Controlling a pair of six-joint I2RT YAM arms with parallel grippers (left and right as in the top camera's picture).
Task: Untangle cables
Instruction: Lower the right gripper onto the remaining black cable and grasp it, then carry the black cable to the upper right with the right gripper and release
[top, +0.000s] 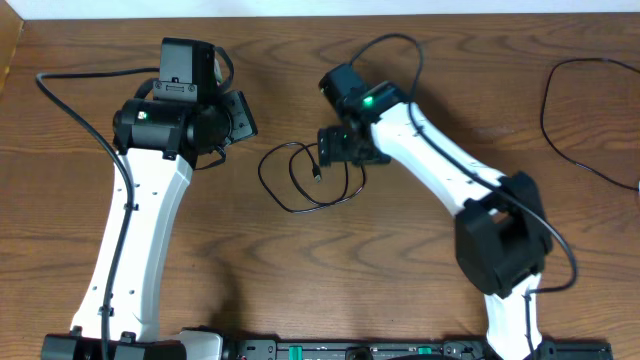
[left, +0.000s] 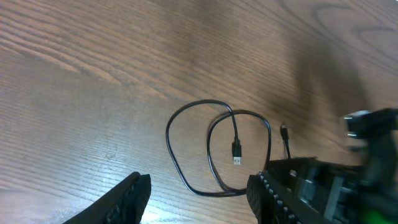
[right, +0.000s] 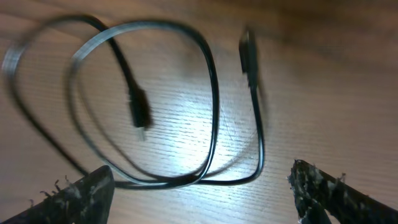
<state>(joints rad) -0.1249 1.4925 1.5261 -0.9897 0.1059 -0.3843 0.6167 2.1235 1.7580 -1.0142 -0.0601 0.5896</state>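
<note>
Both gape empty — right end effector (right: 199, 180) over the looped black cable (right: 214, 93), left end effector (left: 199, 185) near it.

A brown wooden table (top: 300, 280) with wavy grain fills every view. Beyond the table's far edge runs a pale strip (top: 300, 8). A black rail (top: 330, 350) lines its near edge. Soft glare (right: 180, 124) whitens the tabletop.

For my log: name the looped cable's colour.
The cable is black; the left wrist view shows it best.
</note>
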